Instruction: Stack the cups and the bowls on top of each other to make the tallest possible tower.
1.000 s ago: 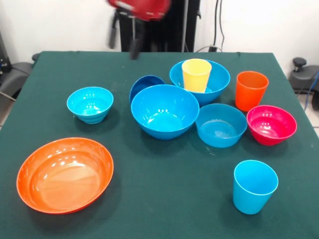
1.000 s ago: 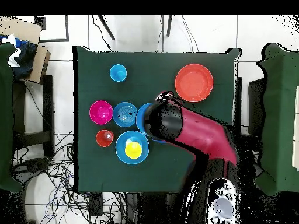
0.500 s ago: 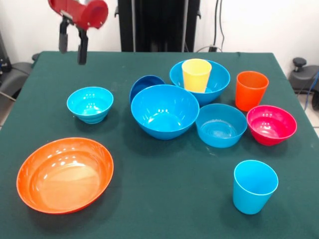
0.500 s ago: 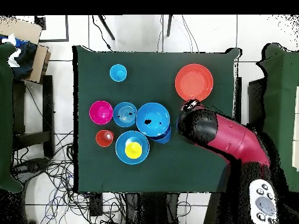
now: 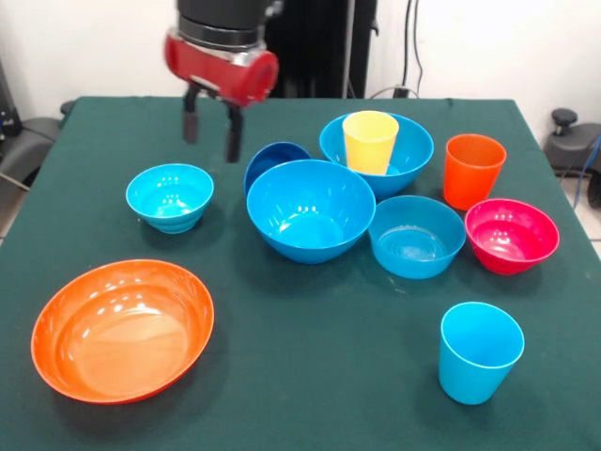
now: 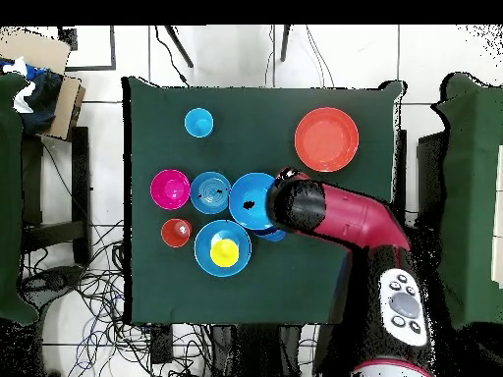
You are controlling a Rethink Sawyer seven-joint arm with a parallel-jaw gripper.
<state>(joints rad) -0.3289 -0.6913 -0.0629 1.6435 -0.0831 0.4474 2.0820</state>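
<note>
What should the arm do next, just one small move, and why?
Probably lower the open end effector and shift it toward the small cyan bowl or the dark blue bowl; I cannot tell which it favours. It hangs empty above the table between them, and nothing is stacked apart from the yellow cup standing in a large blue bowl.

In the overhead view the arm [image 6: 339,218] covers the pincer, the cyan bowl and most of the small dark blue bowl [image 6: 277,235], of which only a sliver shows. In the front view, just beside the pincer [image 5: 212,132], that dark blue bowl [image 5: 274,159] is half hidden behind a large blue bowl [image 5: 310,209]. The arm [image 5: 223,38] above the pincer is cut off by the top edge.
</note>
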